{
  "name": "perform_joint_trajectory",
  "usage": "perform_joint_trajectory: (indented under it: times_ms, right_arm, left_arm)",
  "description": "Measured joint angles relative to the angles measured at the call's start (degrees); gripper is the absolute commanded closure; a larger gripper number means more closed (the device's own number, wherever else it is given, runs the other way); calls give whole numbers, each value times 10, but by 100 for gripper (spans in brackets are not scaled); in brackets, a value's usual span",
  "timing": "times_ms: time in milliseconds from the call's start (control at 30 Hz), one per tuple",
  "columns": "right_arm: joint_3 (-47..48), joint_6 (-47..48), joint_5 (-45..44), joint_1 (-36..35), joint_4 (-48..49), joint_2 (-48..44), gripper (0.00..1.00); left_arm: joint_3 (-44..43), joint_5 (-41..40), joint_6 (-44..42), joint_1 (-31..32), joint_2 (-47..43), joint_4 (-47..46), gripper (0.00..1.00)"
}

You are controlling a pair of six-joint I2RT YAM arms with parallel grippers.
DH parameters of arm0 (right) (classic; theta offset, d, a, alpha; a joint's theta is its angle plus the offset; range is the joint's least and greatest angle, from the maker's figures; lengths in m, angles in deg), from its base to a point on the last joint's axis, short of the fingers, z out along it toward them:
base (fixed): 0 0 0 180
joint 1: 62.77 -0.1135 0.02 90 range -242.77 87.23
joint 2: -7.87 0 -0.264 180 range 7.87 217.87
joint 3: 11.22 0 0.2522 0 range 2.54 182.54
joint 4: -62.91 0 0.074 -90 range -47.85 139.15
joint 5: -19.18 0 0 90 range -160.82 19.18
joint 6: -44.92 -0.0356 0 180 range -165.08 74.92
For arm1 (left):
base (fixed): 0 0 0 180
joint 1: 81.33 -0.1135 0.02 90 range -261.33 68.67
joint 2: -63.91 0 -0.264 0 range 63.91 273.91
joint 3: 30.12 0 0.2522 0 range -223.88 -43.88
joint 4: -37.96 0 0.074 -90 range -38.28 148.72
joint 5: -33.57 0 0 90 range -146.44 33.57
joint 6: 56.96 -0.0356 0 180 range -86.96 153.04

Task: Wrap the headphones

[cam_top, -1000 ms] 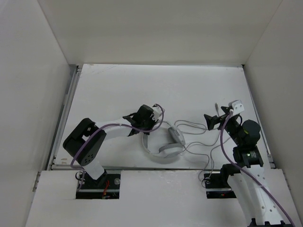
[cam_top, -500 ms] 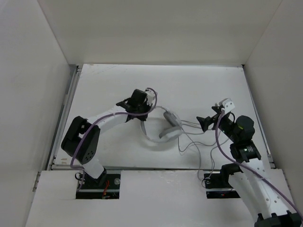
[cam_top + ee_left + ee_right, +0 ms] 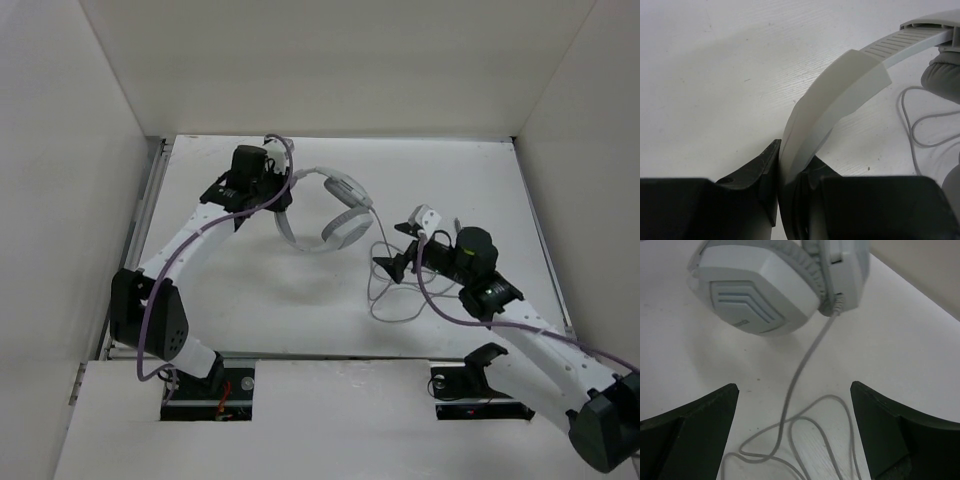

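The left claw is shut tight on the stiff headband, and the light headphones hang at upper middle of the frame. The right claw stands wide open and empty above the limp, slippery cord. I think it is best pinched near the earcup.

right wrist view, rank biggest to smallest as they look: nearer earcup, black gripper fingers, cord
1. Light grey-white padded earcup of the headphones.
2. Two black gripper fingers, alike; nearness and cropping make this unsure.
3. Thin grey cord.

Headband end hidden between left fingers, cord cut off — bottom edge.
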State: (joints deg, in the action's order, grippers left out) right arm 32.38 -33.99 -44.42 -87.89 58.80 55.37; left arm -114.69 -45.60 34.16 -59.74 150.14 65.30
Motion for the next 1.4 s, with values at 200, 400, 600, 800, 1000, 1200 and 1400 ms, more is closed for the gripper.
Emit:
perform_joint_trajectory:
  times_ms: [200, 400, 600, 800, 1000, 1200, 1400]
  right_arm:
    - [16, 26, -25, -65, 84, 91, 0]
    - [16, 8, -76, -67, 172, 151, 0]
    - [16, -35, -102, -48, 217, 155, 0]
    - [22, -91, -110, -17, 218, 156, 0]
    - [87, -115, -104, -9, 223, 182, 0]
    - [153, -125, -92, -34, 230, 231, 0]
    - [174, -117, -80, -64, 229, 271, 0]
  left_arm:
    - [-63, 26, 0, -33, 1, 43, 100]
    - [-154, 64, 16, -81, -2, 49, 100]
    - [-178, 95, 48, -137, -38, 50, 100]
    - [-178, 130, 80, -160, -81, 51, 100]
    - [-178, 166, 117, -186, -110, 49, 100]
    - [-178, 179, 132, -201, -118, 47, 100]
    - [-187, 186, 134, -208, -118, 52, 100]
